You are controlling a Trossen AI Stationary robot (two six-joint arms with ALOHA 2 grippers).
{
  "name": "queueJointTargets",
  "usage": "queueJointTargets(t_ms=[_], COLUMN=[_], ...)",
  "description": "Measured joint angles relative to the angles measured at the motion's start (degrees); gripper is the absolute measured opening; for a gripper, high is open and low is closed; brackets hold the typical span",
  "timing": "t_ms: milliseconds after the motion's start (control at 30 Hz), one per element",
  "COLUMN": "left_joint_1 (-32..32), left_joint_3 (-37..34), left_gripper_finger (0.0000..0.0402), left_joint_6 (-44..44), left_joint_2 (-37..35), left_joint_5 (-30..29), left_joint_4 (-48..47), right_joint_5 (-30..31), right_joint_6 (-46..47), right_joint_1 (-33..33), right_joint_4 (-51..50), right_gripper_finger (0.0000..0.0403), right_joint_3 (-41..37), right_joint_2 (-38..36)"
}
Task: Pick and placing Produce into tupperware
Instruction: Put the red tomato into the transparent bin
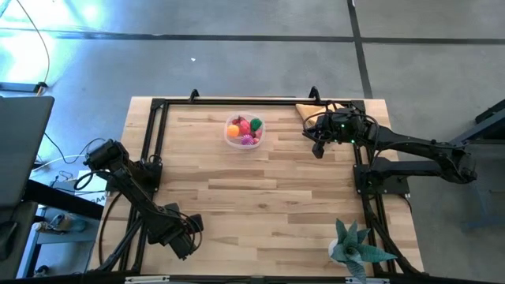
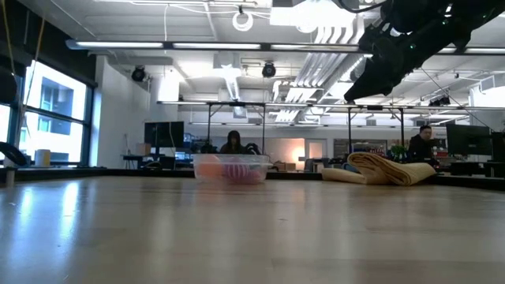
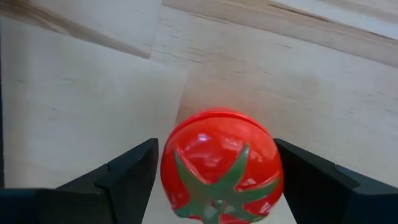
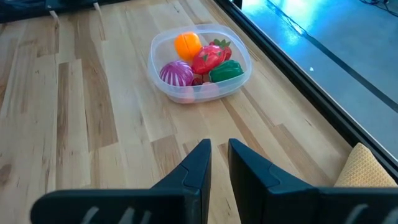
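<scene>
We see the wooden table first, biggest thing, with a black frame around its edges. The left arm sits at the near-left corner; its left gripper is wide, and a red toy tomato with a green star calyx sits between the fingers. We cannot tell whether the pads actually touch it, small gaps show on both sides, so we judge it framed but not yet clamped. The tomato is round, no long axis to worry about. The right arm reaches in from the right edge, right gripper raised above the far-right part of the table, fingers narrow, only a slim gap, holding nothing. The tupperware sits at the far middle of the table, well apart from the left gripper, and much nearer the right one. Key relation: from the tomato, the container lies away toward the far edge and to the right. In it: an orange piece, a red strawberry-like piece, a green pepper, a magenta piece. A tan cloth lies at the far right, a teal spiky plant at the near right.
</scene>
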Motion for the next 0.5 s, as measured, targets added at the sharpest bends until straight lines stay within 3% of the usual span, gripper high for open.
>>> queueJointTargets(t_ms=[200,500], left_joint_1=[-0.01,-0.01], left_joint_3=[0.0,0.0], left_gripper_finger=[0.0295,0.0252], left_joint_6=[-0.4,-0.4], left_joint_2=[0.0,0.0], left_joint_5=[0.18,0.18], left_joint_4=[-0.05,0.21], right_joint_5=[-0.01,0.0], right_joint_6=[0.0,-0.01], right_joint_1=[-0.01,-0.01], right_joint_4=[0.01,0.01], right_gripper_finger=[0.0044,0.0044], right_joint_3=[0.0,0.0], right_joint_2=[0.0,0.0])
